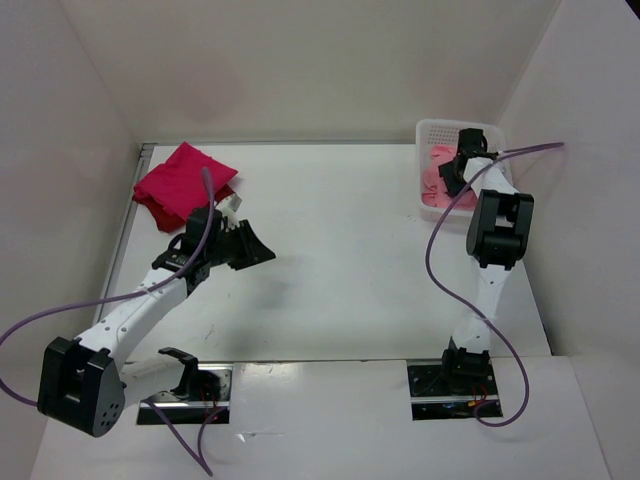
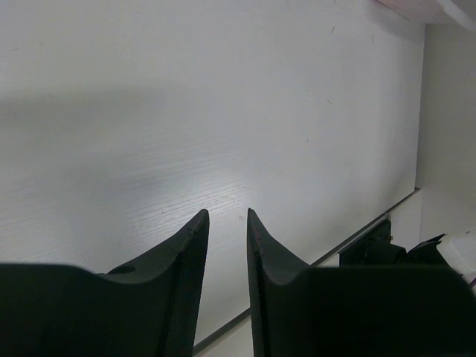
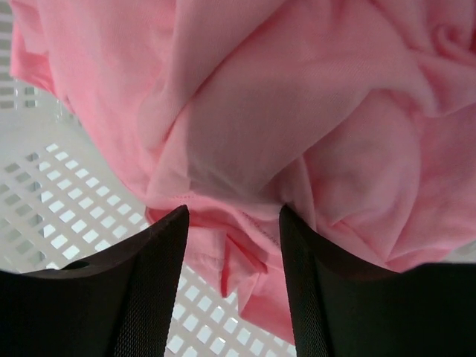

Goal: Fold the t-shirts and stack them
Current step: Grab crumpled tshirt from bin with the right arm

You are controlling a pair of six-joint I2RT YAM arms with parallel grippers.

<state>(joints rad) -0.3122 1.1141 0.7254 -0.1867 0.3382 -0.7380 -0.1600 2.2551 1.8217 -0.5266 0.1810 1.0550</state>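
White walls (image 1: 300,70) close in the counter (image 1: 340,280) on 3 sides. In the far right corner stands 1 white perforated basket (image 1: 445,128). The right arm (image 1: 495,225) reaches over its near rim, so its black wrist hides much of the inside from above. The salmon pink t-shirt (image 1: 434,182) lies crumpled in that basket. In the far left corner the crimson t-shirt (image 1: 185,178) lies folded on top of the dark red t-shirt (image 1: 157,213), of which only an edge shows. That makes 3 t-shirts: 2 stacked and 1 in the basket. 2 purple cables (image 1: 433,250) loop away from the 2 arms.

The left pincer (image 1: 255,248) hovers over bare counter just beside the red stack. Its wrist view shows the fingers a narrow gap apart with nothing between them. The right pincer (image 3: 234,212) is only a dark shape in the overhead view. Its wrist view shows the fingers spread wide at the pink folds, pinching nothing, with the basket's grid floor beneath. Whether they touch the cloth I cannot tell.
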